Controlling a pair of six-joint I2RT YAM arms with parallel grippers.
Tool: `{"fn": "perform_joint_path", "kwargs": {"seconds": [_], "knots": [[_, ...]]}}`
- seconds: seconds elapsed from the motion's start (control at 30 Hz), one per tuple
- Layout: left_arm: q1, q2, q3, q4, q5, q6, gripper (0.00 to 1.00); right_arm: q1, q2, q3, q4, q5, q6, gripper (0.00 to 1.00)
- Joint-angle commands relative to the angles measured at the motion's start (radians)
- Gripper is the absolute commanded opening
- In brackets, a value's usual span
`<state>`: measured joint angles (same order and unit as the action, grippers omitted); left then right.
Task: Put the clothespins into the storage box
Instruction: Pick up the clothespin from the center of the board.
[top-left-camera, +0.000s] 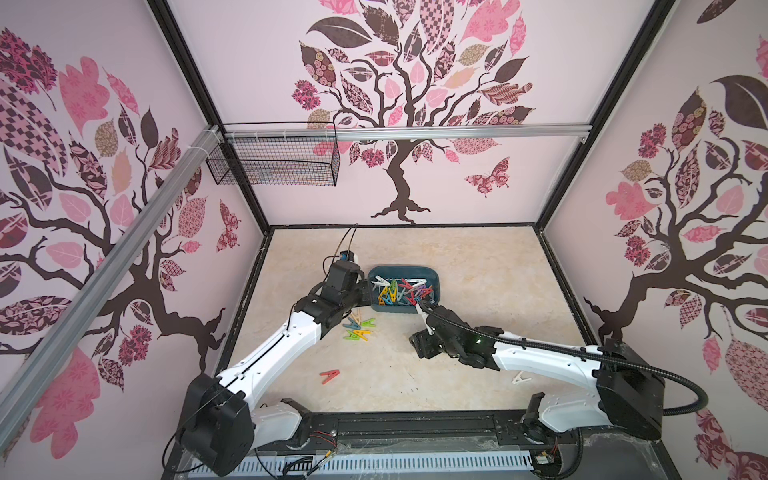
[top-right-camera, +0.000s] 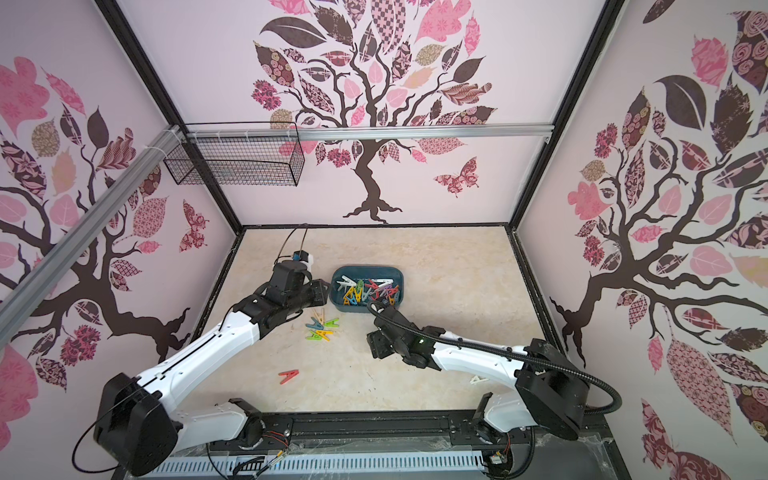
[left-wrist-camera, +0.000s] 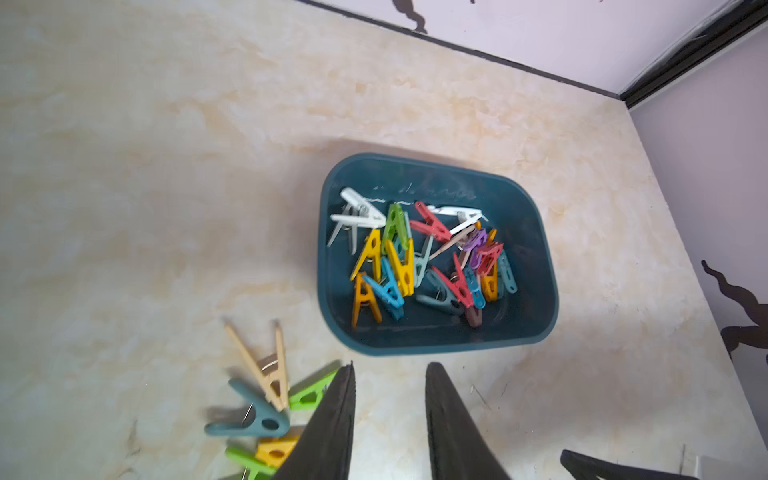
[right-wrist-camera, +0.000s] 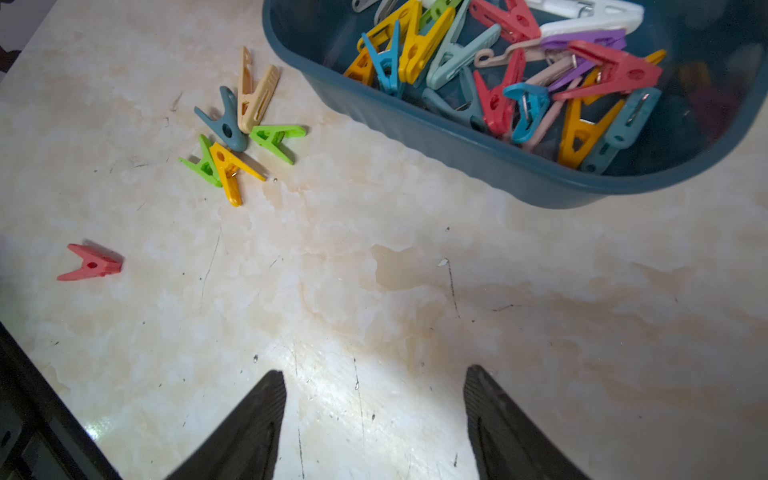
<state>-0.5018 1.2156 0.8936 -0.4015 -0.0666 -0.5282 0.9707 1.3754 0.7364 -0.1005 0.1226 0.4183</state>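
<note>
The dark teal storage box (top-left-camera: 399, 269) (top-right-camera: 365, 269) sits mid-table, and several coloured clothespins (left-wrist-camera: 415, 257) (right-wrist-camera: 519, 70) lie piled inside it. A loose cluster of beige, teal, green and yellow clothespins (top-left-camera: 359, 328) (left-wrist-camera: 266, 407) (right-wrist-camera: 241, 133) lies just in front of the box's left end. In both top views, a red clothespin (top-left-camera: 329, 376) (right-wrist-camera: 91, 264) lies alone nearer the front, and a white one (top-left-camera: 520, 379) beside the right arm. My left gripper (left-wrist-camera: 392, 368) (top-left-camera: 362, 296) hovers by the box's left end, open and empty. My right gripper (right-wrist-camera: 374, 372) (top-left-camera: 417, 347) is open over bare table in front of the box.
A black wire-mesh basket (top-left-camera: 274, 162) hangs from the metal rail at the back left. Patterned walls close in the table on three sides. A black base rail (top-left-camera: 415, 428) runs along the front edge.
</note>
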Motion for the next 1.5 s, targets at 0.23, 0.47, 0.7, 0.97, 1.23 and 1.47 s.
{"fn": "perform_joint_path", "kwargs": {"seconds": [0.23, 0.47, 0.7, 0.97, 1.23, 1.47], "knots": [[0.004, -0.349, -0.292, -0.452, -0.117, -0.332, 0.32, 0.065, 0.086, 0.058, 0.001, -0.034, 0.004, 0.71], [-0.047, -0.423, -0.306, -0.601, -0.214, -0.506, 0.4, 0.069, 0.1, 0.093, -0.018, -0.025, -0.022, 0.71], [-0.042, -0.373, -0.342, -0.601, -0.196, -0.564, 0.42, 0.07, 0.101, 0.093, -0.022, -0.026, -0.021, 0.71], [-0.007, -0.325, -0.376, -0.543, -0.114, -0.554, 0.47, 0.069, 0.102, 0.101, -0.024, -0.023, -0.026, 0.71], [0.023, -0.277, -0.423, -0.47, -0.033, -0.546, 0.53, 0.069, 0.103, 0.097, -0.015, -0.021, -0.021, 0.71], [0.052, -0.221, -0.44, -0.394, 0.022, -0.501, 0.51, 0.07, 0.096, 0.092, -0.018, -0.012, -0.026, 0.71]]}}
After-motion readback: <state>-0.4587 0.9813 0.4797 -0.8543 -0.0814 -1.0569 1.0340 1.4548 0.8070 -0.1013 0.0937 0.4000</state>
